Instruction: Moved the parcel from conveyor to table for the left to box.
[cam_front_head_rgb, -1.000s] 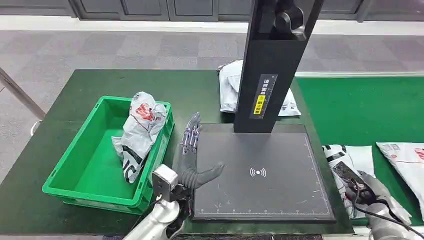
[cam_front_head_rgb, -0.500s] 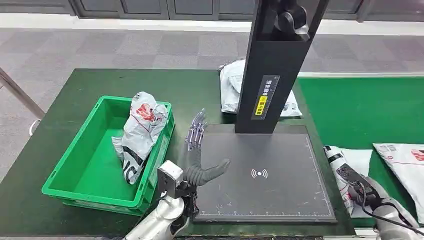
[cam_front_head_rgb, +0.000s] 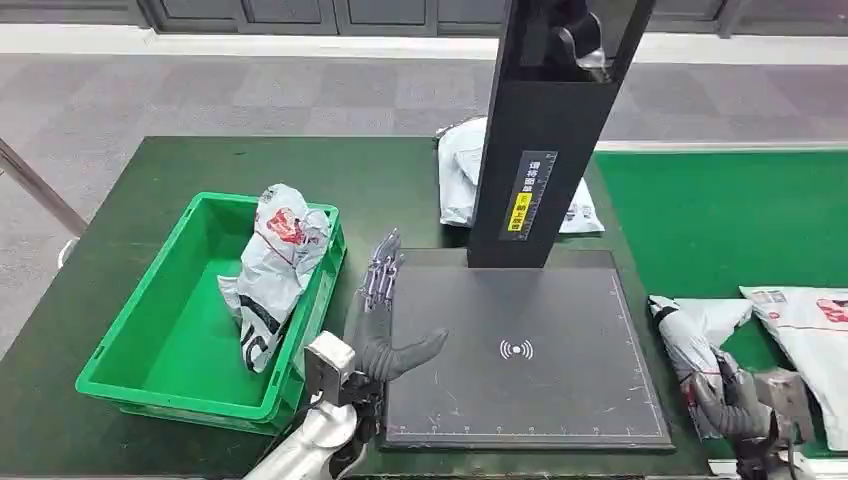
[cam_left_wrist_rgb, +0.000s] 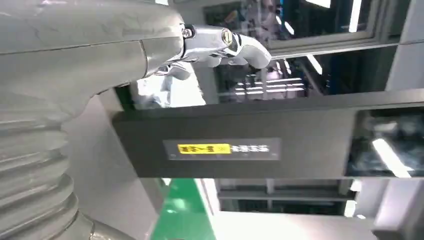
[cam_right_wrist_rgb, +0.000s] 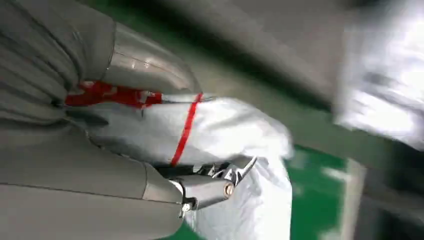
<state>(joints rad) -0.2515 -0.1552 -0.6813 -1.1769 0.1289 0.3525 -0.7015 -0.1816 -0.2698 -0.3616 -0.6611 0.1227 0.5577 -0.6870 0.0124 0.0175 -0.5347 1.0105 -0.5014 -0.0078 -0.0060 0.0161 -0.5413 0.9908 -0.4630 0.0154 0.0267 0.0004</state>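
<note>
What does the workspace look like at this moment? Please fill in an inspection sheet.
Surface: dark green table carrying a black scanner pad with a black upright post; bright green conveyor belt alongside.
Job's things: grey-white plastic parcel on the belt, gripped by the right hand; green plastic crate holding one crumpled white parcel.
Clutter: a white parcel behind the post; another white parcel at the belt's edge.
Hands: left hand holds nothing, fingers spread beside the pad.
Cables: nothing seen.
Surroundings: grey tiled floor.
</note>
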